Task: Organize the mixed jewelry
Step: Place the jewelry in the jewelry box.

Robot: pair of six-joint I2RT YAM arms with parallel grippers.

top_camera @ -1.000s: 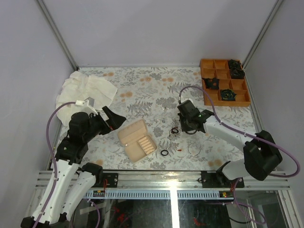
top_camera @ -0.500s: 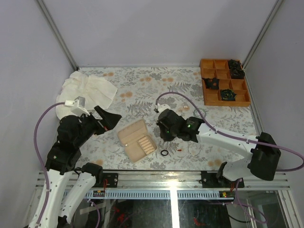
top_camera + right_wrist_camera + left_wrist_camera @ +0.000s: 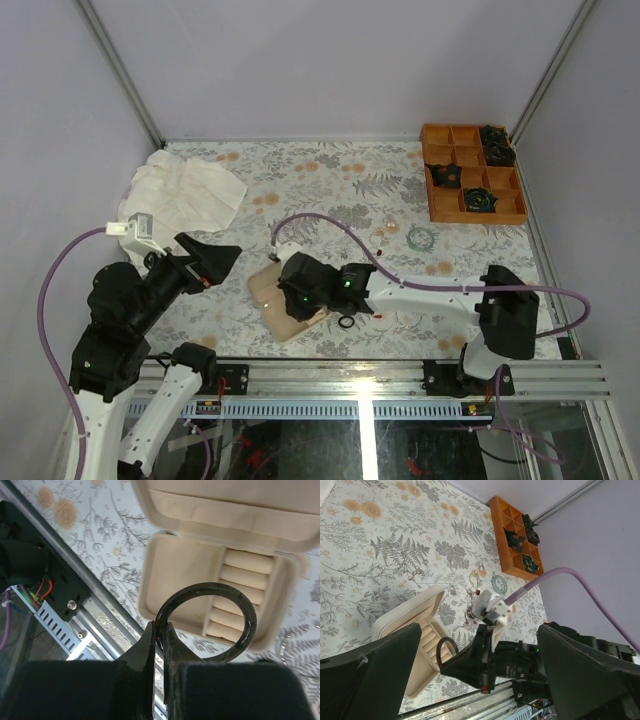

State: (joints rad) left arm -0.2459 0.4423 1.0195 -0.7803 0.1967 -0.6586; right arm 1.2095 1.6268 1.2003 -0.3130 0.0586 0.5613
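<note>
Our right gripper (image 3: 161, 635) has swung from the table's (image 3: 330, 190) middle to the open jewelry box (image 3: 200, 565) by its near edge, pinching a black ring (image 3: 205, 586) above its rolls; we judge placement next. Left gripper (image 3: 218, 262) hovers spread wide.

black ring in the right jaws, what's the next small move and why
Probably lower the black ring toward the ridged rolls of the open jewelry box: the right jaws are shut on it, and it hangs above the box, apparently not yet seated.
</note>
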